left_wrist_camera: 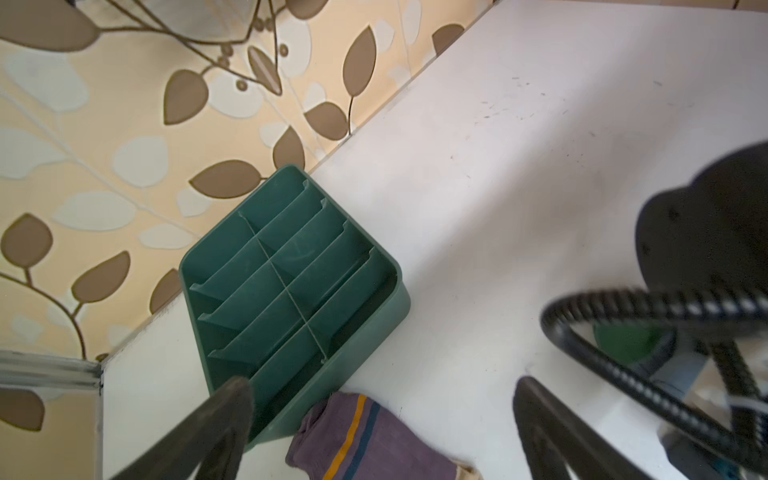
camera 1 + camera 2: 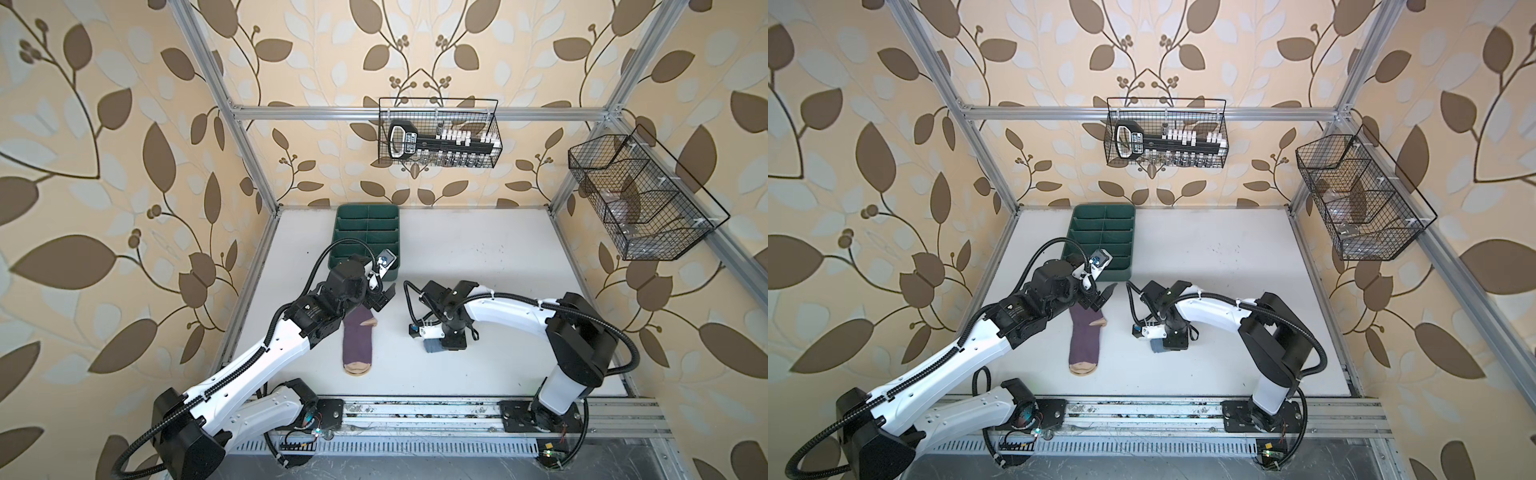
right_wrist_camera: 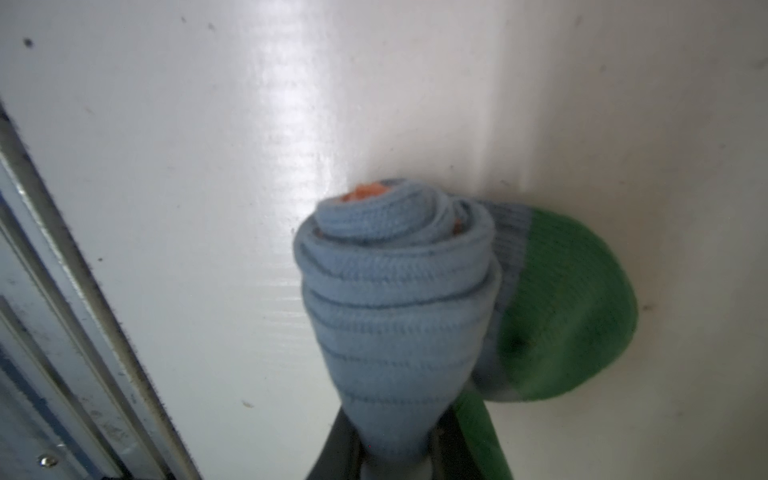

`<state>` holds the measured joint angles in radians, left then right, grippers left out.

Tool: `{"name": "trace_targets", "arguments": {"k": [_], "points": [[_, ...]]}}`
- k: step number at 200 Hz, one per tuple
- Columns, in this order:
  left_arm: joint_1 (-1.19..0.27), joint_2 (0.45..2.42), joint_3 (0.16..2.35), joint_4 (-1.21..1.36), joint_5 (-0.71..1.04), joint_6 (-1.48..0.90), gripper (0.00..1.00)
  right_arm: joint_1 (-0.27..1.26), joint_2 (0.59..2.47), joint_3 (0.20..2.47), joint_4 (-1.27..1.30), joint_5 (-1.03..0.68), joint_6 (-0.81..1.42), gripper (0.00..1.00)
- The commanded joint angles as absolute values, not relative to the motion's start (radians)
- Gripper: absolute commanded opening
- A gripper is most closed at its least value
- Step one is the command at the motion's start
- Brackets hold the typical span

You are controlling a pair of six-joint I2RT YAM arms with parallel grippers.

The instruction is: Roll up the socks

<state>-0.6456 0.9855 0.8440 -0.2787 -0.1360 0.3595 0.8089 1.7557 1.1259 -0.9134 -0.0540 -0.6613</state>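
Note:
The purple sock (image 2: 357, 345) (image 2: 1084, 345) lies flat on the white table, tan toe toward the front rail and cuff toward the green tray. My left gripper (image 2: 382, 301) (image 2: 1102, 297) hovers open over the cuff end, and in the left wrist view (image 1: 382, 386) nothing is between its fingers; the striped cuff (image 1: 365, 436) lies just below them. The grey-blue sock (image 3: 395, 291) is wound into a tight roll with its green toe (image 3: 573, 307) flat on the table. My right gripper (image 3: 390, 453) (image 2: 438, 343) is shut on one end of that roll (image 2: 434, 345) (image 2: 1158, 346).
A green divided tray (image 2: 365, 216) (image 2: 1104, 210) (image 1: 399, 270) stands at the back left, touching the purple sock's cuff. One wire basket (image 2: 440, 133) hangs on the back rail and another (image 2: 640, 195) on the right frame. The metal rail (image 2: 415, 411) runs along the front edge.

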Motion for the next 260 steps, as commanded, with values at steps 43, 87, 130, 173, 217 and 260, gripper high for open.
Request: {"name": "trace_targets", "arguments": {"k": [43, 87, 130, 173, 217, 260], "points": [[-0.852, 0.893, 0.844, -0.436, 0.018, 0.504, 0.99, 0.752, 1.913, 1.213, -0.98, -0.223, -0.672, 0.05], [-1.213, 1.043, 0.676, -0.206, -0.365, 0.649, 0.98, 0.719, 1.952, 1.216, -0.95, -0.223, -0.678, 0.07], [-1.284, 1.311, 0.613, 0.122, -0.462, 0.62, 0.93, 0.713, 1.967, 1.213, -0.937, -0.235, -0.683, 0.1], [-1.284, 1.514, 0.632, 0.317, -0.496, 0.589, 0.89, 0.711, 1.967, 1.213, -0.936, -0.237, -0.683, 0.1], [-1.279, 1.658, 0.661, 0.351, -0.493, 0.557, 0.71, 0.71, 1.955, 1.212, -0.936, -0.246, -0.683, 0.1], [-1.261, 1.716, 0.663, 0.348, -0.471, 0.505, 0.36, 0.71, 1.92, 1.207, -0.939, -0.258, -0.683, 0.13]]}}
